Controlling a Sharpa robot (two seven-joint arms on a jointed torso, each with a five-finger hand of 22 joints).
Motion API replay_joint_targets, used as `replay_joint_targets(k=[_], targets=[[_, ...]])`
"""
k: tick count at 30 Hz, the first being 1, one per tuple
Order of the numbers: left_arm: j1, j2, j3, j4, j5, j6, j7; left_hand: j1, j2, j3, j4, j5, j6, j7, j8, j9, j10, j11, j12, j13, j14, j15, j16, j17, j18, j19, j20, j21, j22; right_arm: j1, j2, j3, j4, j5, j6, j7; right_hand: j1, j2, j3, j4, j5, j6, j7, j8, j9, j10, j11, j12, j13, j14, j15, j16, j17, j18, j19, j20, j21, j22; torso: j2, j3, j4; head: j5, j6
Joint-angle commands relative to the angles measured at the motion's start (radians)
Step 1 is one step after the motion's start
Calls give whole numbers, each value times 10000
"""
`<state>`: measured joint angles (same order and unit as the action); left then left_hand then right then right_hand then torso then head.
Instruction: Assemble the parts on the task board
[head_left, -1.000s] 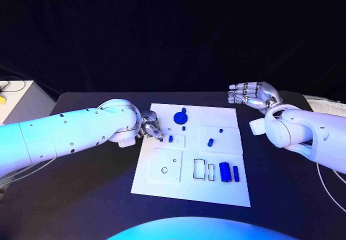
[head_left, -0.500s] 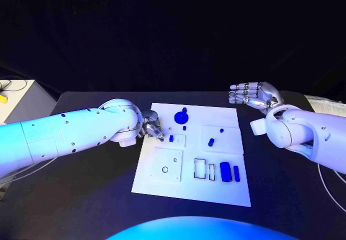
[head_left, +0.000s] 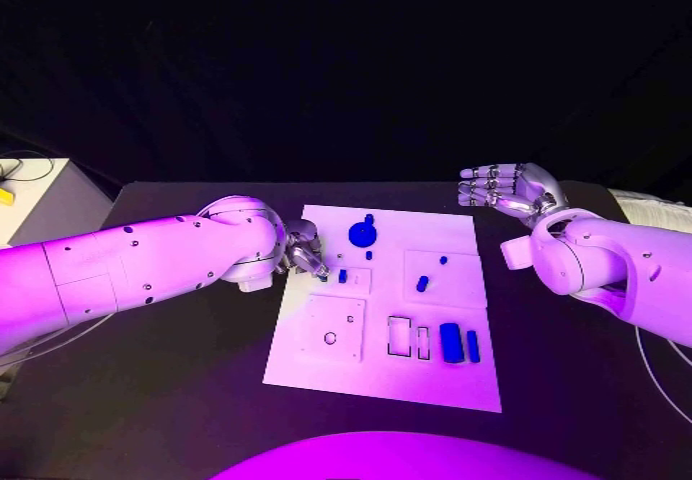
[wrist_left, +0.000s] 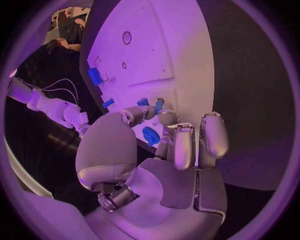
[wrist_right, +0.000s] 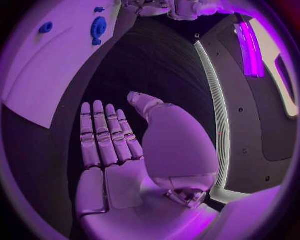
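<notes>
Left of centre in the head view, our left hand (head_left: 300, 252) pinches a small blue part (wrist_left: 159, 104) at the board's (head_left: 378, 390) left edge, right hand (head_left: 505, 187) idle and spread; we'd judge it light, rigid, slippery, so grip its sides.

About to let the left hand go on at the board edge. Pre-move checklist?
1. Left hand at the task board's left edge, fingertips by a small blue part: ok.
2. Left hand holding a part: cannot tell; the left wrist view shows fingers curled near blue pieces, contact unclear.
3. Right hand open, empty, off the board: ok.
4. Blue gear clear of both hands: ok.
5. Two long blue parts lie near the board's front, untouched: ok.
</notes>
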<state>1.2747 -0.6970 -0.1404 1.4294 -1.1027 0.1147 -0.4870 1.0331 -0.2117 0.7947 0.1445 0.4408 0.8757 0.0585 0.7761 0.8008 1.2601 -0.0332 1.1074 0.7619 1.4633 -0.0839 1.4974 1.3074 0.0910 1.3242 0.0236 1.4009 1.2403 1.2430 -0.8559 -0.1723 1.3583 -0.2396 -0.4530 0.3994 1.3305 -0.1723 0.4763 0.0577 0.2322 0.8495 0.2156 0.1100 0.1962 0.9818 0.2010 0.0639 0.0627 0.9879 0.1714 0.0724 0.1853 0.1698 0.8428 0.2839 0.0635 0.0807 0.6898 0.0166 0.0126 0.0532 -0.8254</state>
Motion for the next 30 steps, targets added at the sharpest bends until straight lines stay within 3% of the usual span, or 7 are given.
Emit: replay_joint_targets(k=[1, 30], targets=[[-45, 28, -30, -10, -151, 400, 81, 6, 86, 1827, -1886, 27, 232, -195, 51, 10, -19, -24, -16, -9, 659, -76, 21, 946, -107, 19, -14, 33, -8, -6, 11, 6, -5, -47, 120, 100, 35, 9, -19, -40, -56, 86, 483, -55, -12, -5, 71, -14, 0, 77, -4, -10, -8, 110, -49, 3, -1, -16, -1, 4, 0, -4, -6], [-44, 85, -33, -70, -134, 472, 62, 8, 102, 1832, -1873, -22, 220, -189, 37, 24, -36, -17, -27, -20, 662, -71, 26, 960, -107, 11, -16, 32, -10, -9, 13, 6, -7, -44, 140, 117, 22, 14, -22, -34, -51, 92, 481, -56, -15, -3, 71, -13, 0, 74, -2, -13, -14, 108, -65, 5, -6, -26, 0, 7, 3, 23, -39]])
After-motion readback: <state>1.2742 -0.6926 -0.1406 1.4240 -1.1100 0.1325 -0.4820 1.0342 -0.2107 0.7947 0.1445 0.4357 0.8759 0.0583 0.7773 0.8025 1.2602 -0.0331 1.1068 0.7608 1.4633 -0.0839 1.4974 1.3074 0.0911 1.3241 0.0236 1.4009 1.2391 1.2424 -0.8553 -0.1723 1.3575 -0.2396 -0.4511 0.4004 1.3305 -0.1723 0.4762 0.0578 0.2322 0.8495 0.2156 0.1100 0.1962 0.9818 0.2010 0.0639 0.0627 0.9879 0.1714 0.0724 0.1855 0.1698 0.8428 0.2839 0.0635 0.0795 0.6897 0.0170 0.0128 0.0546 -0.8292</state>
